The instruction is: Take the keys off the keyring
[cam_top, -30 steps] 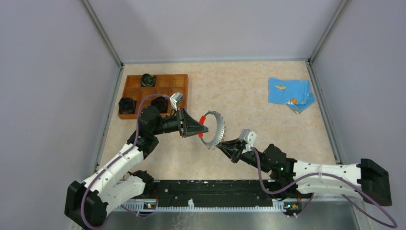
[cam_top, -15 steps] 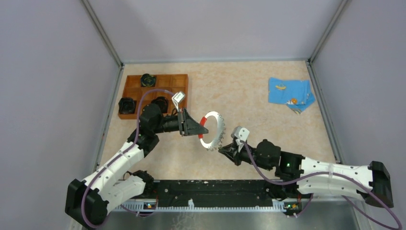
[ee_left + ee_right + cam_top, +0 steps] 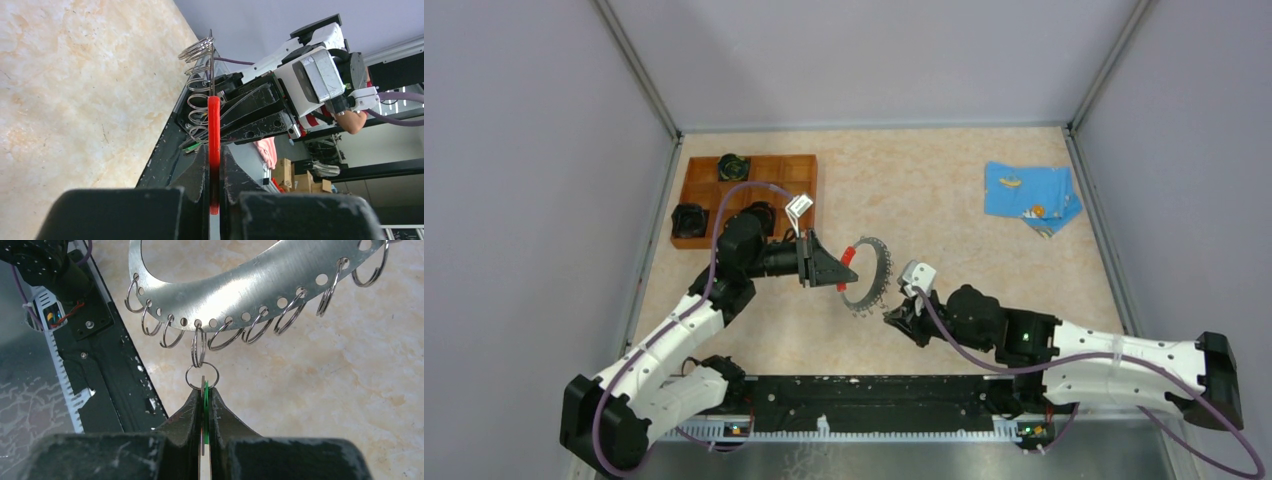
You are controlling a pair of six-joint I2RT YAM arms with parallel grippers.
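Overhead, keyring [image 3: 871, 272]: held up off the desk [image 3: 944, 190] between the two arms, standing on edge, with its red section toward the left arm.
Overhead, left pincer [image 3: 842, 268]: closed on that red section.
Overhead, right pincer [image 3: 894, 318]: at the ring's near, lower rim; too small here to tell what it holds.
Left wrist, keyring [image 3: 214, 125]: seen edge-on as a thin line running straight out from the fingers — the red part is clamped tight between them, and small wire loops fan off the rim.
Right wrist, keys [image 3: 205, 400]: one green-headed key is pinched edge-on between the nearly shut fingers of the right pincer [image 3: 204, 390]. Its long axis lies along the fingers, and the head end seems to point up at the ring.
Right wrist, linkage: a small split ring [image 3: 202, 376] joins the key to a doubled loop through a hole in the keyring [image 3: 260, 285], here a flat grey band.
Handling, judged: the key is light, stiff and slick — best gripped across the flat head, as here. The band is rigid and the split ring springy, so the key likely needs winding off, not a straight pull.
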